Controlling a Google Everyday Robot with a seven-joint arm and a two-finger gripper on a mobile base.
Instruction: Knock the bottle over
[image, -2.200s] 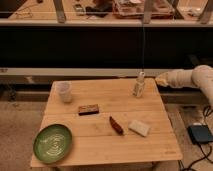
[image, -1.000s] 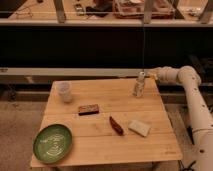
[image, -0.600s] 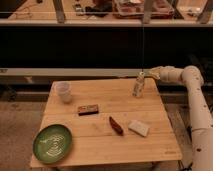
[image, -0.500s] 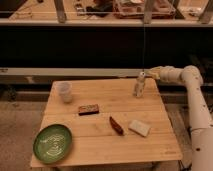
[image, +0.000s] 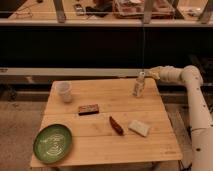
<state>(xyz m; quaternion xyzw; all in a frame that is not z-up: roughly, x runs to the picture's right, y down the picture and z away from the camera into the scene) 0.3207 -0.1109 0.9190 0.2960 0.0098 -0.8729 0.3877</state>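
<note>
Gripper (image: 151, 75) just beside the bottle (image: 139, 86) — table's (image: 100, 145) far right.
Bottle standing; gripper open or closed — cannot tell.

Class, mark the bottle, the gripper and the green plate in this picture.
bottle (image: 139, 87): camera view, middle of its body.
gripper (image: 150, 74): camera view, its tip, right beside the bottle's cap.
green plate (image: 36, 145): camera view, left rim.

- A light wooden slatted desk (image: 100, 145) stands on a grey-beige speckled floor (image: 20, 130).
- Behind it is a dark wall panel (image: 75, 47), with a pale horizontal ledge (image: 50, 71) beneath.
- The light is dim and warm.
- The gripper (image: 150, 74) is at the desk's far right corner.
</note>
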